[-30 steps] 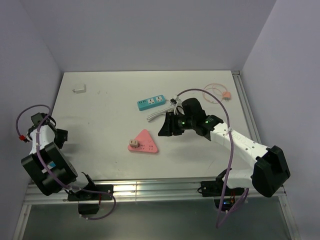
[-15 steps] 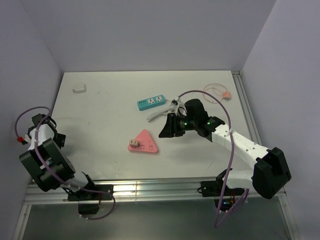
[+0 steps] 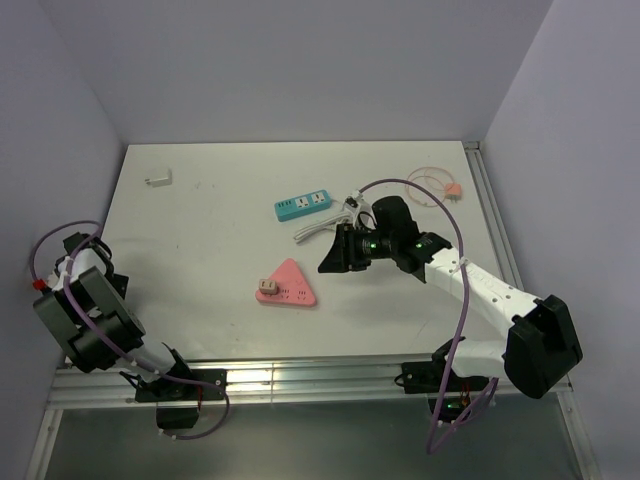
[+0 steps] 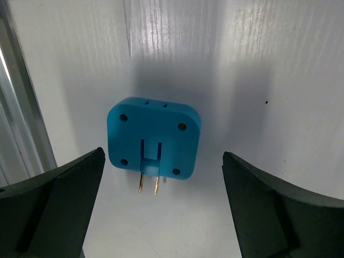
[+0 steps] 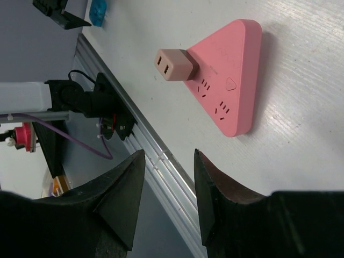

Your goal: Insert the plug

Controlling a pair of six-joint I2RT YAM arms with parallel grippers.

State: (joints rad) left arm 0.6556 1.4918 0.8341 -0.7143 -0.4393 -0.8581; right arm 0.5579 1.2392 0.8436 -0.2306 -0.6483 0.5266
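white arm links point(image 3: 490, 288), bulky black joints point(image 3: 540, 345), purple cables point(image 3: 463, 315) looping alongside, green lights point(image 3: 371, 242) on one wrist.

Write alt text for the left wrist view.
A blue plug adapter lies on the white table, its two brass prongs pointing toward the frame's bottom, untouched between the wide-open jaws of the left gripper. A metal rail runs along the left edge.

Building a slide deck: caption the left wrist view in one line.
A blue plug adapter lies flat on the white table, brass prongs exposed, framed by the open left end effector, not gripped.
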